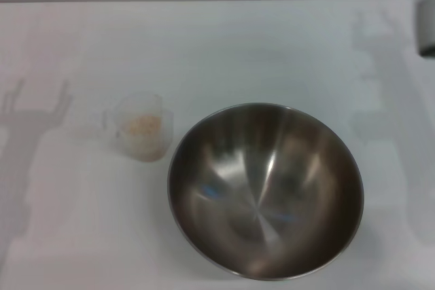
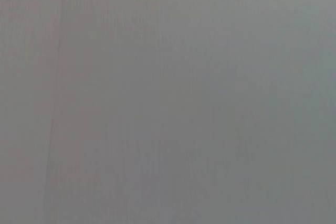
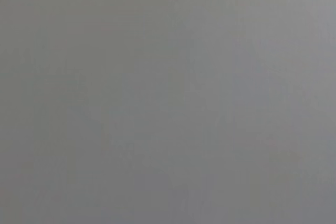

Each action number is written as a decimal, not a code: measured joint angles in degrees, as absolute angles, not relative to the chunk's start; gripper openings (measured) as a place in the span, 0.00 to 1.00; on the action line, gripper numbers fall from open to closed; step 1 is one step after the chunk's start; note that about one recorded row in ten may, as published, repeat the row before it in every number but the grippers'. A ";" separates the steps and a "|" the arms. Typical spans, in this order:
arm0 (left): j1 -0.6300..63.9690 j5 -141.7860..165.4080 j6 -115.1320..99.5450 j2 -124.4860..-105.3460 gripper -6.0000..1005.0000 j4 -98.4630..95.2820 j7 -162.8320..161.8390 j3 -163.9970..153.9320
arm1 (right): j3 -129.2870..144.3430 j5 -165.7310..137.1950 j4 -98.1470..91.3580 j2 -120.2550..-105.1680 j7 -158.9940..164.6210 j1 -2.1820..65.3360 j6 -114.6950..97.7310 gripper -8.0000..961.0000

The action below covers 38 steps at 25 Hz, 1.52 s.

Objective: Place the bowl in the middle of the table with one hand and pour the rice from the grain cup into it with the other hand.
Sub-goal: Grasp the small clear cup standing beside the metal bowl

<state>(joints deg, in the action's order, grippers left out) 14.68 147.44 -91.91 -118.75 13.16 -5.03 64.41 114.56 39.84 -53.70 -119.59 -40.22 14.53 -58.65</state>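
Here, white table, steel bowl near front, grain cup of rice beside it, grippers unseen.

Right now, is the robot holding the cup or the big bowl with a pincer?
No, nothing is held. The grain cup with rice and the steel bowl both stand free on the table, and no pincer is near them.

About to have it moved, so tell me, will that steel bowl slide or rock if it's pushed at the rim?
The bowl looks smooth and polished on the plain white table, so it probably slides easily. Its rounded sides suggest it may rock if pressed at the rim. It appears empty, so likely light.
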 joint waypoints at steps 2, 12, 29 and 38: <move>14.66 147.48 -91.90 -118.81 0.81 12.91 -5.11 64.26 | 114.79 39.77 -48.00 -119.45 -30.46 14.96 -63.82 0.46; 11.06 148.02 -91.79 -118.80 0.81 12.62 -5.06 56.15 | 112.82 38.59 -14.57 -117.44 22.74 22.68 -71.99 0.46; 9.17 147.97 -78.45 -118.99 0.81 12.56 -7.65 41.17 | 109.96 35.53 -9.22 -115.93 26.11 27.33 -71.03 0.47; 10.89 148.01 -73.64 -119.01 0.81 12.66 -8.05 40.63 | 109.98 35.31 -9.23 -115.93 26.11 27.75 -70.96 0.47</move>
<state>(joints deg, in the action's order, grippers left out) 10.89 148.01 -73.64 -119.01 12.66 -8.05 40.63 109.98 35.31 -9.23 -115.93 26.11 27.75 -70.96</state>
